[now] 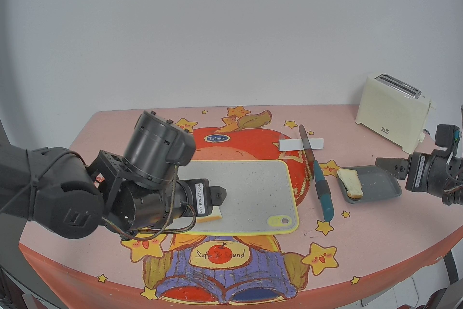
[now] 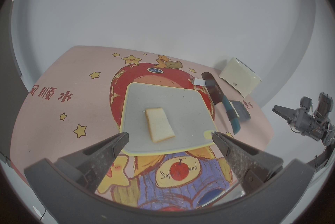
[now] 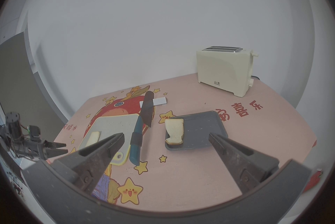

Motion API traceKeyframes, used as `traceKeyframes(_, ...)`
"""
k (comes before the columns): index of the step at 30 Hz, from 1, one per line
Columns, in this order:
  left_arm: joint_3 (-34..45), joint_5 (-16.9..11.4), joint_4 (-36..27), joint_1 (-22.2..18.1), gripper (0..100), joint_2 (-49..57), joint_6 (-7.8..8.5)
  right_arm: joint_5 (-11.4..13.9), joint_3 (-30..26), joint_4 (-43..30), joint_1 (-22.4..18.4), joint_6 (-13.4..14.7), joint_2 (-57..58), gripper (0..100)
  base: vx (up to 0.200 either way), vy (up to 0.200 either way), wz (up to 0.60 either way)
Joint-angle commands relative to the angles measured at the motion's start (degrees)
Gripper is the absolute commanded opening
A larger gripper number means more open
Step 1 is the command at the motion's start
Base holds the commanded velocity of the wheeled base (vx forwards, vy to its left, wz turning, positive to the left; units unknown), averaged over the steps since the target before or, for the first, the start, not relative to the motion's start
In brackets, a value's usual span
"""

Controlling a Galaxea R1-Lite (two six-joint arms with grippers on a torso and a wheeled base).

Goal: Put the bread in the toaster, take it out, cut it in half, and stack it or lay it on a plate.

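Note:
One half slice of bread [image 2: 159,124] lies on the grey cutting board [image 2: 185,106], near its front left corner [image 1: 213,215]. My left gripper [image 2: 169,136] hovers just above and short of it, open, nothing between its fingers. The other half slice [image 1: 350,182] rests on the left side of the dark grey plate [image 1: 381,184]. To the right of that plate my right gripper [image 1: 387,164] hangs open and empty above the table, pointing at the plate [image 3: 202,127]. The cream toaster [image 1: 393,110] stands at the back right with empty slots.
A knife [image 1: 318,180] with a teal handle lies between the cutting board and the plate, blade toward the wall. A small white card [image 1: 301,144] sits by the blade tip. The table's front edge is close behind both arms.

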State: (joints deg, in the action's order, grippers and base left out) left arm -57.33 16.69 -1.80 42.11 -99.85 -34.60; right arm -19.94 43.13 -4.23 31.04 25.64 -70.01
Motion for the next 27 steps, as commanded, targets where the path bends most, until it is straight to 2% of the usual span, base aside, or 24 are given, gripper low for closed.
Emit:
traceKeyframes(1, -0.8, 1.0, 0.0, 0.0, 100, -2.2, -1.0, 0.0, -0.1, -0.1, 0.2, -0.3, 0.7, 100, 0.0, 0.0, 0.0)
traceKeyframes(2, -1.1, 1.7, 0.0, 0.1, 100, -2.7, -1.7, 0.0, -0.1, 0.0, 0.1, -0.6, 0.8, 100, 0.0, 0.0, 0.0)
traceKeyframes(9, -1.5, 2.7, 0.0, 1.4, 100, -5.7, -3.81, 0.0, -0.1, 0.0, 0.2, -0.7, 0.8, 100, 0.0, 0.0, 0.0)
traceKeyframes(12, -1.7, 4.3, 0.0, 1.5, 100, -7.1, -3.9, 0.0, -0.1, 0.0, 0.3, -0.7, 0.8, 100, 0.0, 0.0, 0.0)
traceKeyframes(27, -1.7, 4.6, -0.1, 1.4, 100, -7.5, -3.9, 0.0, -0.1, -0.1, 0.4, -0.7, 1.1, 100, 0.0, 0.0, 0.0)
